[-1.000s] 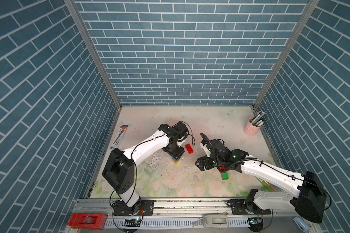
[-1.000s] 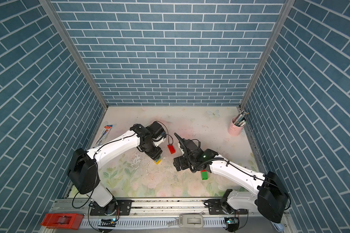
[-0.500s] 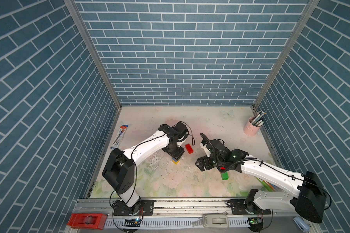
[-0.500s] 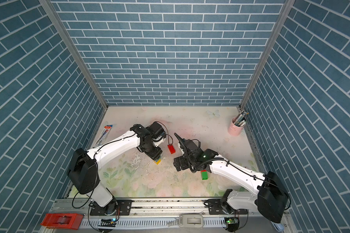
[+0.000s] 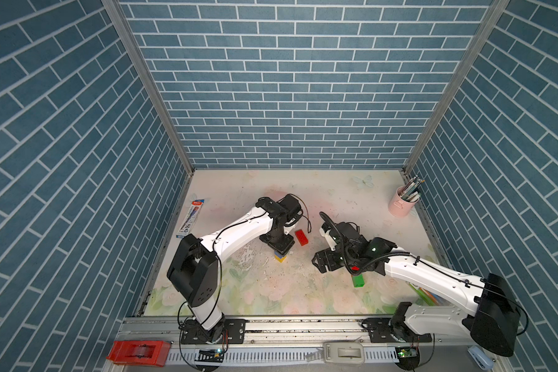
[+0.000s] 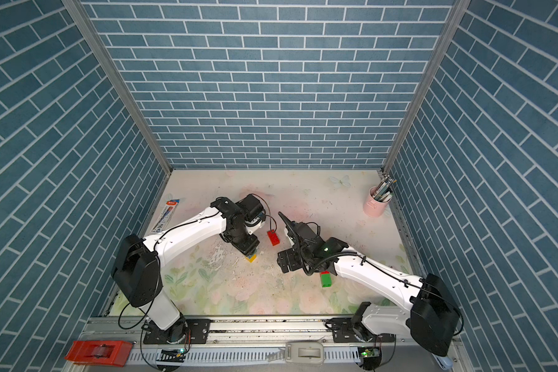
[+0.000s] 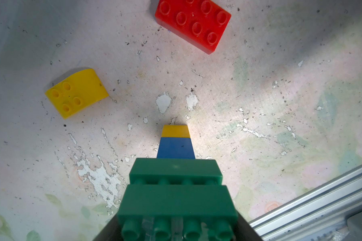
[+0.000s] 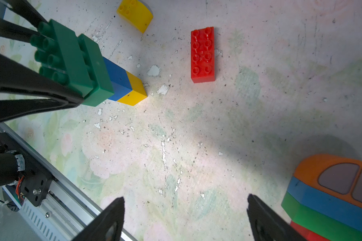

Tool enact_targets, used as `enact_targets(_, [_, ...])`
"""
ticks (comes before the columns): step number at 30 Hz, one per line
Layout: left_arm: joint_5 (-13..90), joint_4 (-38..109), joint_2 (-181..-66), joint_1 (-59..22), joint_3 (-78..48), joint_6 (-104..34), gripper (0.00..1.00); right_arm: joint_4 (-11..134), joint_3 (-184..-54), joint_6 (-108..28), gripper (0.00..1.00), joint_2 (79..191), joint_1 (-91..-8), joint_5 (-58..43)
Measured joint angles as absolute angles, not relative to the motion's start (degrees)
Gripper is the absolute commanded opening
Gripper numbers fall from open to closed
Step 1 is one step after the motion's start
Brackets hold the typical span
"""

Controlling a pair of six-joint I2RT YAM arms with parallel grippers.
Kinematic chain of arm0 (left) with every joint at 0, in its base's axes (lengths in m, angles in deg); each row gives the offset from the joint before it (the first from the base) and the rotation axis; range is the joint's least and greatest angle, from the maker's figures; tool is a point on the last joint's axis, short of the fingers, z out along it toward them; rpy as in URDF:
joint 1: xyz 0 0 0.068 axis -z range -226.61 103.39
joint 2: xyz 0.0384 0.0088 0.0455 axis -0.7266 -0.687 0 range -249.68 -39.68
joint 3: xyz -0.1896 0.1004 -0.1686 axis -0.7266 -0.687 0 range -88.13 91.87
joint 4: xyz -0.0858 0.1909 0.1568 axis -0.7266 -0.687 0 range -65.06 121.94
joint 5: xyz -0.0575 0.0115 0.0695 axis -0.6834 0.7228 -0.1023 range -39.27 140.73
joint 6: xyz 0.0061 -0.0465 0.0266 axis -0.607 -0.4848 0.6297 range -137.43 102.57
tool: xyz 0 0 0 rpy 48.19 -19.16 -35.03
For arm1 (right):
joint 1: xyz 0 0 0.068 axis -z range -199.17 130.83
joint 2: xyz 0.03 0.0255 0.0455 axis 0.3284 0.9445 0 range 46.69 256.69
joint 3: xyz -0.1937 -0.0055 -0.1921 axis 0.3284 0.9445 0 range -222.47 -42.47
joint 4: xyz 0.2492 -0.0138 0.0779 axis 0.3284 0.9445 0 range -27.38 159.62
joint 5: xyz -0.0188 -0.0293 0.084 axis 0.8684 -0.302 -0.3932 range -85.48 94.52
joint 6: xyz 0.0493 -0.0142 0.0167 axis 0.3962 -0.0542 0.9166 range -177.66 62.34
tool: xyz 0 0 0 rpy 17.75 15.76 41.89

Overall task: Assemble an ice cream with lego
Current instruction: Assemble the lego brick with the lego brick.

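In both top views the left claw (image 5: 281, 247) (image 6: 244, 247) points straight down at mid-counter (image 5: 271, 193). It sits on a tower (image 5: 280, 257) (image 6: 251, 257) of which only the blue and yellow foot shows. How wide the claw stands cannot be told from here. One red brick (image 5: 301, 237) (image 6: 273, 237) lies flat just beside the tower. The right claw (image 5: 323, 262) (image 6: 287, 261) hangs near, apart from the tower. A second stack (image 5: 357, 280) (image 6: 326, 279), green with a bit of red showing, peeps out from under that arm.

In the left wrist view the tower (image 7: 176, 171) counts four bricks: two green oblongs on top, then one blue, then one yellow standing on the counter. The left claw's dark fingers (image 7: 246, 228) flank the top green brick, about half closed and pressed to its sides. Two bricks lie loose and well apart: the one red eight-stud brick (image 7: 193, 24) and one yellow brick (image 7: 77, 92) with a rounded face.

In the right wrist view the right claw (image 8: 185, 219) gapes wide over bare counter, holding nothing. The left claw's fingers (image 8: 29, 87) clamp the tower (image 8: 96, 71) by its top green brick. The red brick (image 8: 203, 54) and yellow brick (image 8: 135, 14) lie beyond it. The second stack (image 8: 330, 200), just beside one right finger, counts four: one orange with a rounded top and printed windows, one blue, one green, one red.
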State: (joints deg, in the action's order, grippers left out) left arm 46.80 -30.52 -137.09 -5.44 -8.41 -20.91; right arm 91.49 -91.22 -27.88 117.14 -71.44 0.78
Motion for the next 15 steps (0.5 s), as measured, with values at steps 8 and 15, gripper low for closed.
enact_targets(8, [46.61, -33.36, -139.43, -5.42, -5.39, -23.86, 0.38, 91.81, -91.26, -27.92, 0.93, 117.29, -71.16, 0.65])
enact_targets(15, [46.82, -34.19, -139.95, -5.24, -4.78, -24.26, 0.42, 91.81, -91.26, -27.9, 0.92, 117.29, -70.99, 0.6])
